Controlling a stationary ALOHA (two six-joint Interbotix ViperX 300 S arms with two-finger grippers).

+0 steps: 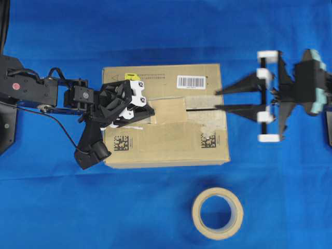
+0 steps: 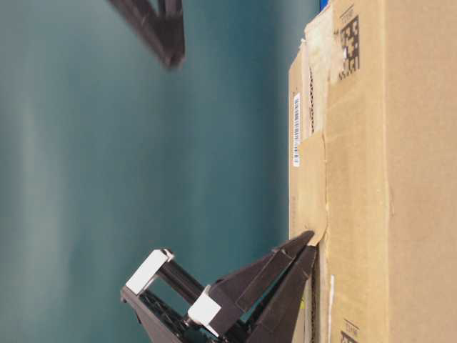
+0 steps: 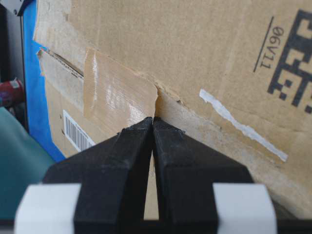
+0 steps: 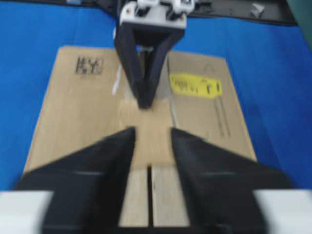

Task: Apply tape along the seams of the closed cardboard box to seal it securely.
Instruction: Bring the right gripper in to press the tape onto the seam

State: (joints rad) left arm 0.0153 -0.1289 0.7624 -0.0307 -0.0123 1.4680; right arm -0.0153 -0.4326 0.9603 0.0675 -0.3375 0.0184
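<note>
Right pincer (image 4: 152,139) spread above cardboard box (image 1: 166,145) bearing tape (image 1: 168,110).

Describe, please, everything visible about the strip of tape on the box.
The tape is a short, glossy tan-brown strip lying flat across the seam near the middle of the cardboard box top. The shut left gripper presses its tips at the strip's edge. The open right gripper is apart from it.

Black arms with black wedge-fingered grippers (image 1: 147,110), white finger mounts, and a black trailing cable (image 1: 62,129).
</note>
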